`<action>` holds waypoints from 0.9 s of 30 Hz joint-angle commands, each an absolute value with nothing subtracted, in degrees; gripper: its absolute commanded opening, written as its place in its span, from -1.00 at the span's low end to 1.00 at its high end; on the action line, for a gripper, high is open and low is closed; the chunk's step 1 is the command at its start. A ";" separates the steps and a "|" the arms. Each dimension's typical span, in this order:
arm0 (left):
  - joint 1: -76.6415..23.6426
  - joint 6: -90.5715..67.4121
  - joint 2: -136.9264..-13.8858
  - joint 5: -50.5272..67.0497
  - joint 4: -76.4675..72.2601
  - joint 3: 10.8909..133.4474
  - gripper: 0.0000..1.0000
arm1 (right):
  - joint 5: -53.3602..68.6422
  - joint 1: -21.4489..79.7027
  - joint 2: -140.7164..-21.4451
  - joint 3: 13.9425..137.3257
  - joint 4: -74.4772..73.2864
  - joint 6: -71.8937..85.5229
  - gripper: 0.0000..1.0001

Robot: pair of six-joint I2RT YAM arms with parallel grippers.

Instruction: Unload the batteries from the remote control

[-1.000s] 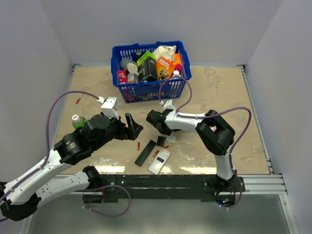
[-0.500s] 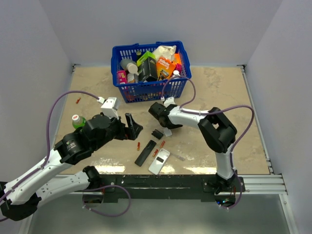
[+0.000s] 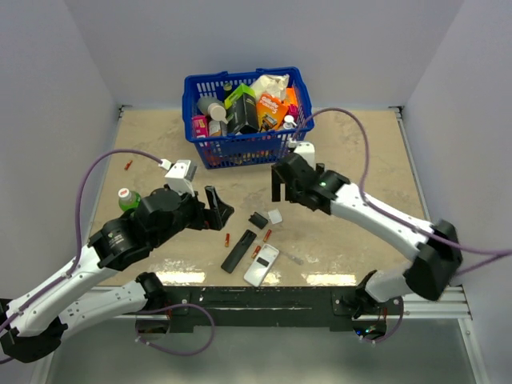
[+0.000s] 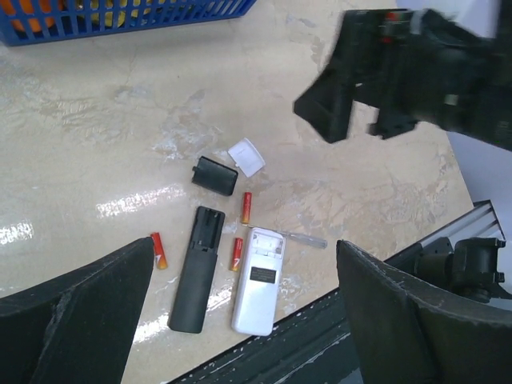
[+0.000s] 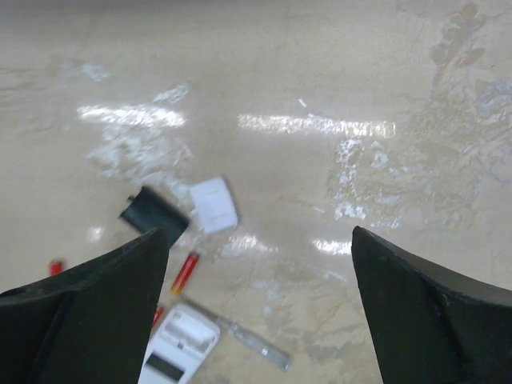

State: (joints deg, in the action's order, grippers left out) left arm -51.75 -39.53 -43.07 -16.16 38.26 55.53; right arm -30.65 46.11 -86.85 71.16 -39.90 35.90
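A black remote (image 4: 196, 269) and a white remote (image 4: 258, 280) lie back-up near the front edge, their battery bays uncovered. Three red batteries (image 4: 246, 207) (image 4: 237, 253) (image 4: 159, 250) lie loose on the table around the black remote. A black cover plate (image 4: 215, 175) and a white one (image 4: 246, 156) lie just beyond. My left gripper (image 3: 220, 210) hovers open to the left of them, holding nothing. Above and to the right of the plates, my right gripper (image 3: 286, 194) hangs open and empty; its view shows both plates and three batteries (image 5: 185, 272).
A blue basket (image 3: 246, 112) full of packets and bottles stands at the back. A green bottle (image 3: 128, 198) sits by the left arm. A thin clear stick (image 3: 294, 258) lies right of the white remote (image 3: 262, 265). Another small red cell (image 3: 128, 166) lies far left.
My right gripper has opened, lifted off the cover plates and pulled back to the right as the arm swung out. The white plate now lies free on the table. The left arm has not moved.
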 commanded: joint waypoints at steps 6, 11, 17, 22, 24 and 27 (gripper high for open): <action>-51.42 -33.49 -38.94 -11.96 29.71 56.95 1.00 | -13.02 46.05 -52.41 60.21 -35.86 32.43 0.97; -51.42 -30.94 -36.74 -7.48 25.94 56.60 1.00 | -3.27 46.05 -40.00 57.57 -33.14 32.52 0.97; -51.42 -30.76 -34.11 -3.25 22.16 55.20 1.00 | -4.82 46.05 -34.02 59.06 -33.31 35.07 0.97; -51.42 -31.99 -33.93 -3.43 21.45 55.20 1.00 | -6.68 46.05 -32.35 60.29 -32.44 34.10 0.97; -51.42 -32.17 -33.75 -3.43 21.18 55.02 1.00 | -6.42 46.05 -32.26 60.99 -32.08 33.75 0.97; -51.42 -32.17 -33.75 -3.69 21.00 55.19 1.00 | -6.24 46.05 -32.34 61.79 -31.90 33.40 0.97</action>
State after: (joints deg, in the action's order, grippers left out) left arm -51.75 -32.75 -34.00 -4.45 24.21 55.40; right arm -6.42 46.11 -32.56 59.02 -34.89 34.50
